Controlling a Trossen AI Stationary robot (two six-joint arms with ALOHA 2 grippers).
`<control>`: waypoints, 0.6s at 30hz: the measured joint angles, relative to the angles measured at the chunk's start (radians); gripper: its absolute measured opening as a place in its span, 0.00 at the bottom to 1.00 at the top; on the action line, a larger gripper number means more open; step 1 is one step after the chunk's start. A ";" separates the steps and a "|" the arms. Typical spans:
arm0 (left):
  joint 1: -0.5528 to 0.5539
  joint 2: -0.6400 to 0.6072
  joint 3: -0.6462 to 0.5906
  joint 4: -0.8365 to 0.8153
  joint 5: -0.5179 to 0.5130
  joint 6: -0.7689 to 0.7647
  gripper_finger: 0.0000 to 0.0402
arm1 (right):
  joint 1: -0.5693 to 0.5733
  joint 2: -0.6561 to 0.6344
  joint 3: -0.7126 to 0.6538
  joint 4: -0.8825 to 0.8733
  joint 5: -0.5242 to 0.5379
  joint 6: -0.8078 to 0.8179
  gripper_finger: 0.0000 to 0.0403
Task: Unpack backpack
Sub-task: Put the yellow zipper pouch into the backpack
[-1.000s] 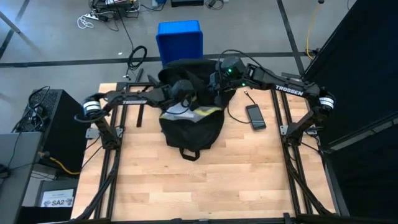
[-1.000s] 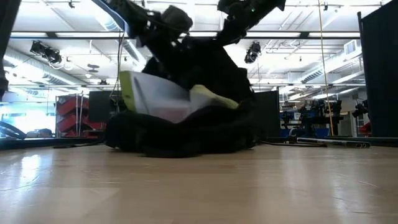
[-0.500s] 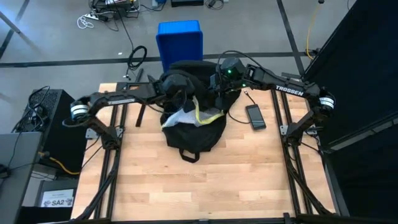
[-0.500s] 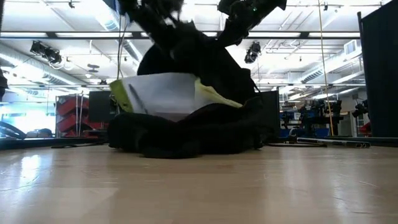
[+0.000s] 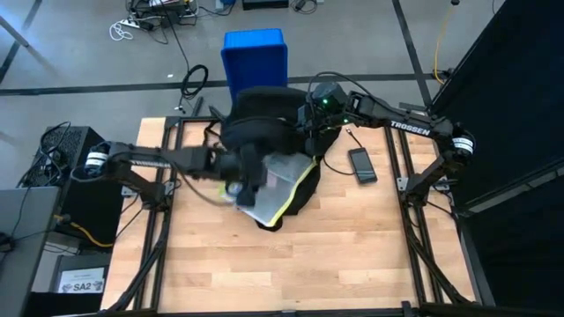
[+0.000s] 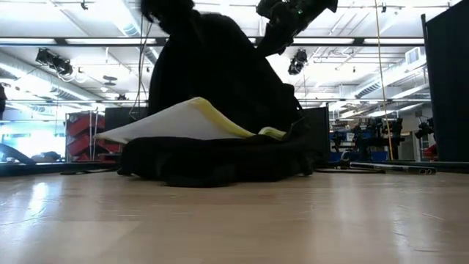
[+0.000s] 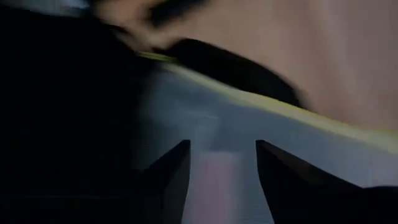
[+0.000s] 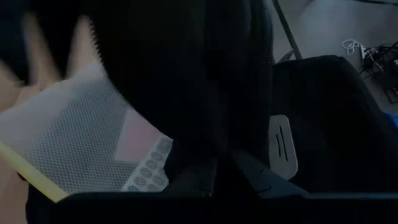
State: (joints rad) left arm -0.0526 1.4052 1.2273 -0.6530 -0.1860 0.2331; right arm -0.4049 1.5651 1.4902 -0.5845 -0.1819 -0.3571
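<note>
Pouch (image 5: pixel 280 179) lies half out of the backpack (image 5: pixel 264 110); left gripper (image 5: pixel 245 180), fingers apart, should regrip its edge while the right gripper (image 5: pixel 310 119) pinches the backpack's rim.

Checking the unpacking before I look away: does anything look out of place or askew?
A white mesh pouch with a yellow edge lies half out of the backpack, slanting over its front toward the table. The left gripper is over it, jaws apart. The right gripper pinches the backpack's top. A phone lies nearby.
</note>
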 joint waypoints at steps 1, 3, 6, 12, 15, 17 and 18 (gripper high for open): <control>-0.026 0.008 -0.017 -0.003 0.024 -0.024 0.39 | 0.000 0.000 0.000 -0.003 0.001 0.000 0.00; -0.068 0.022 -0.053 0.005 0.074 -0.080 0.39 | 0.000 0.001 0.000 -0.007 0.001 0.000 0.00; -0.117 0.039 -0.110 0.038 0.170 -0.183 0.39 | 0.000 0.001 0.000 -0.013 0.001 0.000 0.00; -0.191 0.081 -0.229 0.233 0.334 -0.336 0.39 | 0.000 0.001 0.000 -0.016 0.001 0.000 0.00; -0.207 0.110 -0.282 0.347 0.366 -0.351 0.39 | 0.000 0.001 0.000 -0.016 0.000 0.000 0.00; -0.204 0.129 -0.303 0.353 0.335 -0.366 0.39 | 0.000 0.001 0.000 -0.016 -0.001 0.003 0.00; -0.196 0.139 -0.311 0.349 0.310 -0.368 0.39 | 0.000 0.001 0.000 -0.016 -0.003 0.008 0.00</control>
State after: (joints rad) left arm -0.2486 1.5439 0.9167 -0.3043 0.1245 -0.1347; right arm -0.4049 1.5658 1.4902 -0.6003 -0.1844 -0.3492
